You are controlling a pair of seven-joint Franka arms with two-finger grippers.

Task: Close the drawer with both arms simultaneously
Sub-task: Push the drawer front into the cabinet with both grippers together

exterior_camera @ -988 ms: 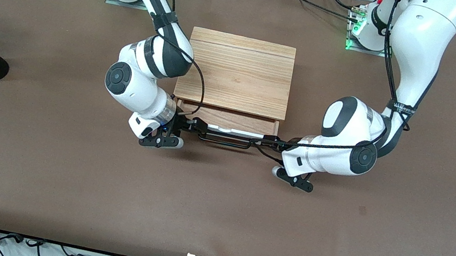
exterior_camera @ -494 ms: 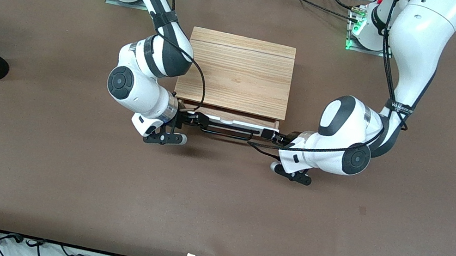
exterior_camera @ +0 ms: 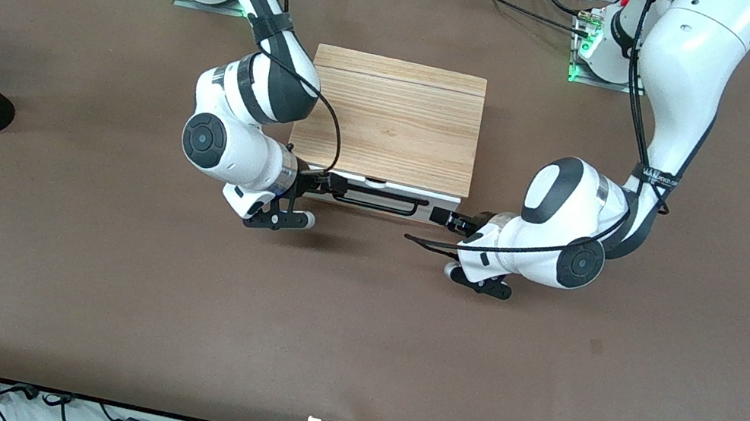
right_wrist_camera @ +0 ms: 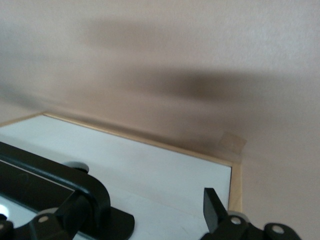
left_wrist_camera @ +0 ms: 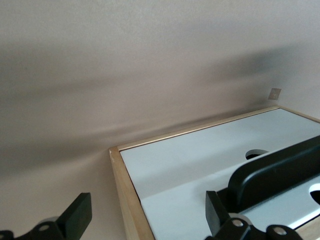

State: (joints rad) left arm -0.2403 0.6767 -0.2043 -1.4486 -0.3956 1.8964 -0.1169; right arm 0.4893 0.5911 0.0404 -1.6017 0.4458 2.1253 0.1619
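Drawer: the drawer (exterior_camera: 394, 190) shows only as a white strip at the lower edge of the oak cabinet (exterior_camera: 391, 121), centre of the front view; it looks pushed in or nearly so.
Handle: black wire handle (exterior_camera: 376, 201) runs crosswise along the front panel, which is the drawer's long axis.
Right claw: right claw (exterior_camera: 327, 185) sits at one end of the handle, spread wide, holding nothing, one finger by the handle foot.
Left claw: left claw (exterior_camera: 447, 218) sits at the other panel end, also spread and empty.
Key relation: the panel lies from both claws toward the robot bases, each arm near its own end, so any remaining push goes squarely into the cabinet.
Counter: brown counter (exterior_camera: 354, 330).
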